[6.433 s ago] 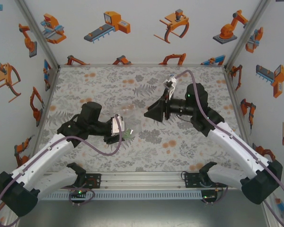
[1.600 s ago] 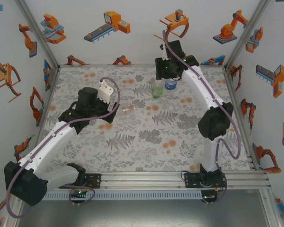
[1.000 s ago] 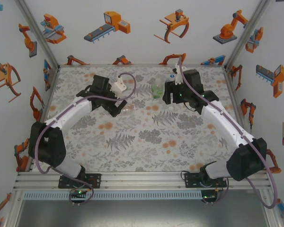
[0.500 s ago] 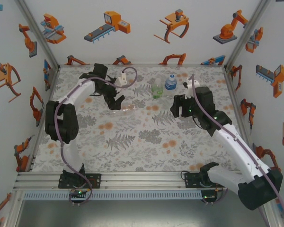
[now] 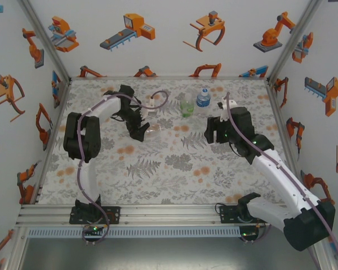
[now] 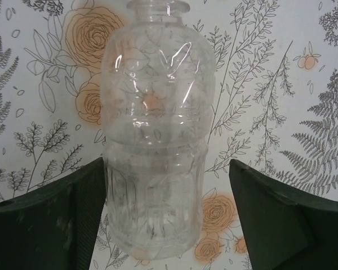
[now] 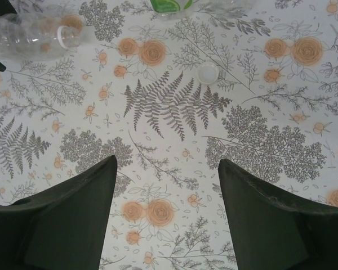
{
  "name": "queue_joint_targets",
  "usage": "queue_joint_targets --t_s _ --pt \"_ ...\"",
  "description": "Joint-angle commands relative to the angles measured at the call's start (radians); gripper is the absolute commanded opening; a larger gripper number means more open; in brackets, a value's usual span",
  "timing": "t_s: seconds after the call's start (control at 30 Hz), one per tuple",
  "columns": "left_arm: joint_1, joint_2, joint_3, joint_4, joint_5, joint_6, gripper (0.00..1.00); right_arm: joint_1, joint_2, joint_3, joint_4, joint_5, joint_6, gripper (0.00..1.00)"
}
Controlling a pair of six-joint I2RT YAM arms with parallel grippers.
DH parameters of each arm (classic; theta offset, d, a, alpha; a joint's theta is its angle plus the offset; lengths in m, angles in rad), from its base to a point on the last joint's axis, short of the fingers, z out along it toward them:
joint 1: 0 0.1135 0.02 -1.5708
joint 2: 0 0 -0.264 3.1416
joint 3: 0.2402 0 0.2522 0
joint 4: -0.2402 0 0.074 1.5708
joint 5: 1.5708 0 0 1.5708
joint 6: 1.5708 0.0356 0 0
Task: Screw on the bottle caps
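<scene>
Left gripper (image 6: 166, 169): I'm watching jaws straddling the plain bottle (image 6: 155, 112), unclamped | right gripper (image 7: 167, 163): jaws gaping wide, white cap (image 7: 208, 73) lying ahead

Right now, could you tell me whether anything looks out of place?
The plain bottle lies on its side between the fingers of the left tool, while the green-labelled bottle and blue-labelled bottle stand upright.

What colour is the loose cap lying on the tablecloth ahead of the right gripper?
White. The cap shows best in the right wrist view.
</scene>
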State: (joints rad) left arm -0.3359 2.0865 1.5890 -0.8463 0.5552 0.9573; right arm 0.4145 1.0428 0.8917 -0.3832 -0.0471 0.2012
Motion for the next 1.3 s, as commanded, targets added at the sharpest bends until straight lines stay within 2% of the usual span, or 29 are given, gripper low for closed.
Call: queue_joint_targets --t_s 0.0,0.13,0.37,0.5,0.63,0.87,1.07,1.27 --pt "-0.004 0.024 -0.013 -0.023 -0.003 0.021 0.75 -0.003 0.008 -0.014 0.024 0.008 0.009 0.66" --pt "-0.007 0.033 -0.025 -0.009 -0.016 0.017 0.67 -0.003 0.009 -0.034 0.037 0.008 0.009 0.66" --pt "-0.014 0.031 -0.037 0.042 -0.029 -0.02 0.61 -0.003 0.01 -0.052 0.034 0.011 0.01 0.65" --pt "-0.029 0.051 -0.023 0.055 -0.07 -0.044 0.61 -0.003 0.005 -0.057 0.032 0.016 0.01 0.66" --pt "-0.047 0.067 -0.017 0.064 -0.117 -0.064 0.64 -0.003 -0.004 -0.062 0.028 0.021 0.007 0.65" --pt "-0.066 0.074 -0.03 0.096 -0.128 -0.087 0.66 -0.003 -0.003 -0.048 0.006 0.023 -0.011 0.66" --pt "-0.071 0.058 -0.045 0.105 -0.137 -0.094 0.57 -0.003 -0.016 -0.06 0.004 0.029 -0.015 0.66" --pt "-0.071 -0.082 -0.098 0.125 -0.149 -0.125 0.43 -0.003 0.019 -0.051 0.002 0.013 -0.004 0.66"
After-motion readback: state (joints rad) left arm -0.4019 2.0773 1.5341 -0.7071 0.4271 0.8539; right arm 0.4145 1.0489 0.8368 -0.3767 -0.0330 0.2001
